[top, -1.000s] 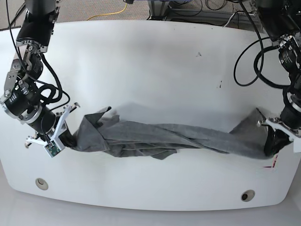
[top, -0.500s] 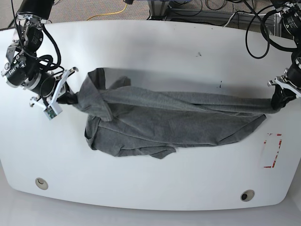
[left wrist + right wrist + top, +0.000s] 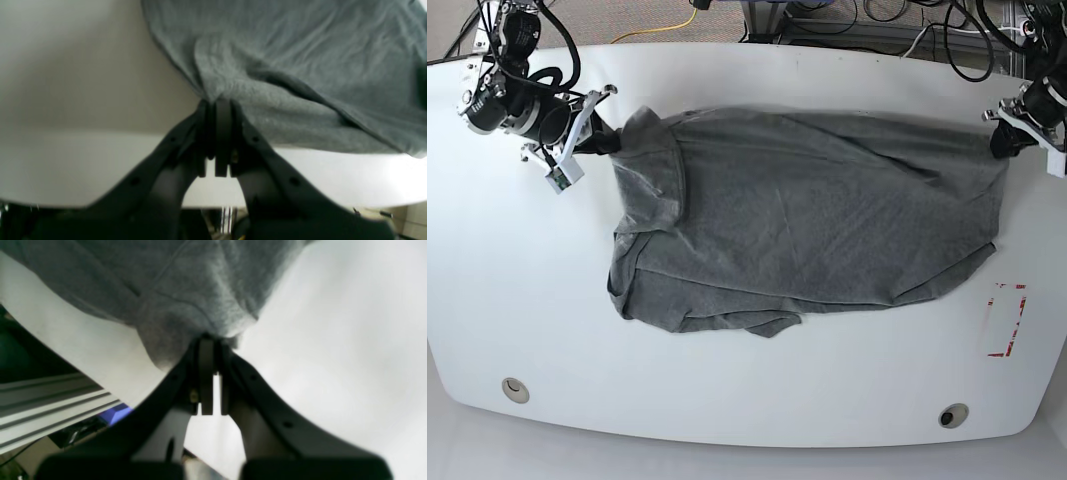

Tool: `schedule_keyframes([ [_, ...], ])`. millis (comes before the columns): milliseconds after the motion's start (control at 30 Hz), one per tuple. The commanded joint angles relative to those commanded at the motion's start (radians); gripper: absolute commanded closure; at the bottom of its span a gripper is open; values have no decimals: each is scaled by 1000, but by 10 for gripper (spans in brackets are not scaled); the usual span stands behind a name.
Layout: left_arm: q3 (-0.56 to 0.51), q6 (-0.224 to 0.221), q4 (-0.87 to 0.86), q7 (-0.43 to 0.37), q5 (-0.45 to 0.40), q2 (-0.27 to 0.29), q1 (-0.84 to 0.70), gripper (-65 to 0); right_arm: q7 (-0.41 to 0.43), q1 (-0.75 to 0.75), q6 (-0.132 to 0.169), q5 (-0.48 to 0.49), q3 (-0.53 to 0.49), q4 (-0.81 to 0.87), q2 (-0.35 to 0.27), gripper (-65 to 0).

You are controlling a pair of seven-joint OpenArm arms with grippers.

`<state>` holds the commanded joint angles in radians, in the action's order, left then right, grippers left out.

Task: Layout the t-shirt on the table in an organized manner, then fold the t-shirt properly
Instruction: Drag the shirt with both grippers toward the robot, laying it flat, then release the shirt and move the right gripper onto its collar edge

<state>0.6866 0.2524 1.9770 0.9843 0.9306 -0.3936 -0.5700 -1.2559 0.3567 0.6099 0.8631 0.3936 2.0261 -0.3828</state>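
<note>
Two grippers have the t-shirt [image 3: 807, 215] by its far edge: the right gripper [image 3: 599, 142] near the table's [image 3: 757, 400] far left corner as the base view shows it, the left gripper [image 3: 1007, 138] near the far right corner, and both wrist views show the jaws pressed together with a pinch of grey knit bunched between them. The cloth spreads across the far half and middle of the table, its far edge drawn fairly straight between the two holds, while the near edge lies slack and rumpled, with a fold turned under at the near left and a flap doubled over beside the right gripper. It looks light, soft and limp, so it likely follows a pull only along the stretched line and drags or bunches elsewhere; the glossy top should let it slide easily. Good holds seem to be corners and seamed hems, where the thicker edge gives the fingers [image 3: 223, 133] something to bite. The red-tape mark [image 3: 1007, 320] sits near the right edge, just clear of the cloth.
</note>
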Motion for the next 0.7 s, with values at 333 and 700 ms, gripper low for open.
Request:
schedule_keyframes([
  [333, 0, 0, -3, 3, -5, -11, -72, -25, 2, 38, -2, -2, 2, -2, 21, -369],
  [700, 2, -2, -6, 61, -6, -40, -66, -374, 3, 15, -2, -3, 2, -2, 12, -553],
])
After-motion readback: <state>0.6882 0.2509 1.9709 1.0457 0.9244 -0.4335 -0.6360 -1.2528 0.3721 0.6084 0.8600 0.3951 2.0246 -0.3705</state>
